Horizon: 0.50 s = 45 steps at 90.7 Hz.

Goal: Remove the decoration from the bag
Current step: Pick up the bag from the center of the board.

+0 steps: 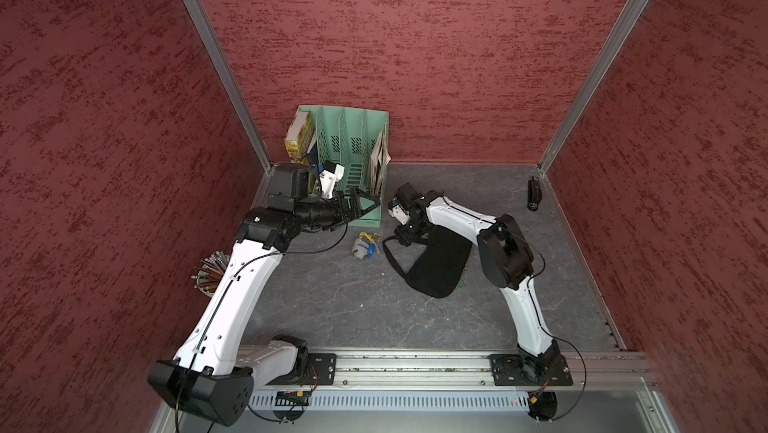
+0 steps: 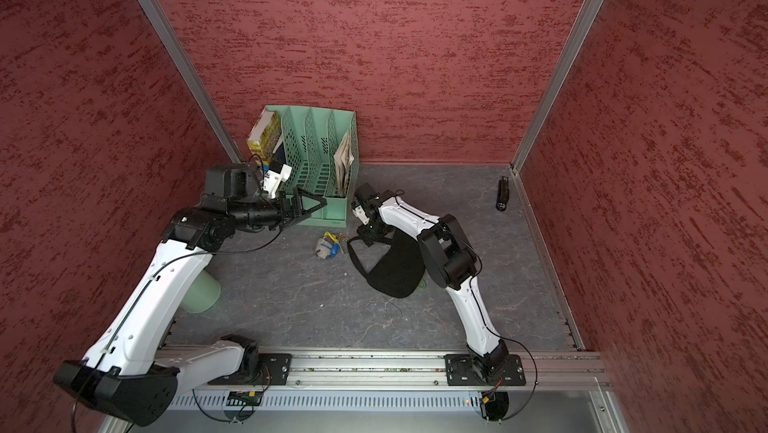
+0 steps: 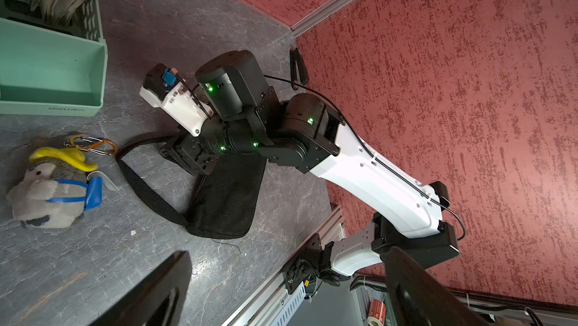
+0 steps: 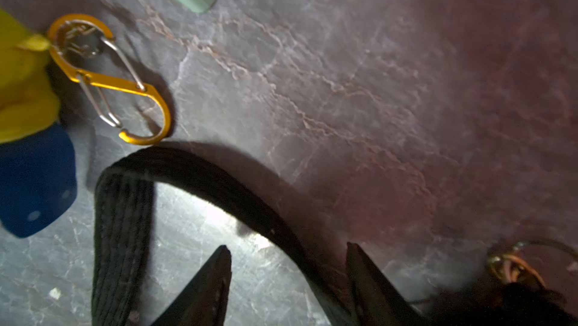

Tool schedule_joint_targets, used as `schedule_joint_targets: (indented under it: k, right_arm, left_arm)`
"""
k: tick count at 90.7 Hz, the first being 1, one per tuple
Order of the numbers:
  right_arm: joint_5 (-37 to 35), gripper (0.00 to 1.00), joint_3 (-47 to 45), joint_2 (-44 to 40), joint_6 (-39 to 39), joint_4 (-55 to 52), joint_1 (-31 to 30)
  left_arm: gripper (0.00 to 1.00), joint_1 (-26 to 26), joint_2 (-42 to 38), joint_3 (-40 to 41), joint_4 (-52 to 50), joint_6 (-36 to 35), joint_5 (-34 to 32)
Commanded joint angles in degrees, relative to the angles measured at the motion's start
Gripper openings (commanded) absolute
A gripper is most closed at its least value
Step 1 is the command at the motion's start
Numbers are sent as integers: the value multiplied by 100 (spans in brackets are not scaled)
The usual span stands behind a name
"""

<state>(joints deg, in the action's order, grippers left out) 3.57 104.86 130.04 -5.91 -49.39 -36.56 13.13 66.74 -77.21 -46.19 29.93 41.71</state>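
Right gripper [image 4: 287, 277] bends low over the flat black fabric sling bag [image 1: 436, 264] on the grey table, jaws parted astride its webbing strap [image 4: 125, 230], seemingly ungripped; left gripper [image 1: 361, 204] gapes wide before the mint file organiser [image 1: 353, 135] holding papers.

Left end effector [image 1: 365, 204] raised, jaws wide apart, right end effector [image 4: 289, 277] low, jaws parted, empty
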Motion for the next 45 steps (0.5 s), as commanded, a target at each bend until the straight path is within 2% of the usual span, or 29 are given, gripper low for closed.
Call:
schedule_joint_targets:
  k: [1,13,15,16,17,21,23,24,25,35,45]
  right_arm:
    - [-269,59,143,212,-135,-91,-12]
    - [-338,42,151,283,-174,-146,-3]
    - [-344,33,149,255,-181,-149,-3]
    - [-344,33,149,255,-181,-149,-3]
    - [-347,27,131,236,-182,-143,5]
    - [-335,13,99,117,-168,-123,22]
    - [-319,7,79,28,-157,-106,29]
    - [-319,7,79,28,-157,-106,29]
    - [-297,0,50,-69,-145,-82,33]
    - [-187,0,-122,-847,-183,81,48]
    - [333,0,-165,-1907,-405,141,68]
  left_arm:
    - [100,-60,-6,-138,112,-104,98]
    - [100,-64,36,-125,203,-35,189]
    - [100,-64,46,-127,213,-19,201]
    - [100,-64,48,-127,219,-12,208]
    - [100,-69,49,-132,222,-9,211]
    - [100,-65,58,-141,225,1,228]
    - [100,-65,58,-146,225,3,231]
    - [100,-64,58,-150,225,3,231]
    - [100,-64,54,-152,229,4,227]
    - [100,-65,21,-161,277,5,231]
    - [100,-33,-41,-210,355,-83,245]
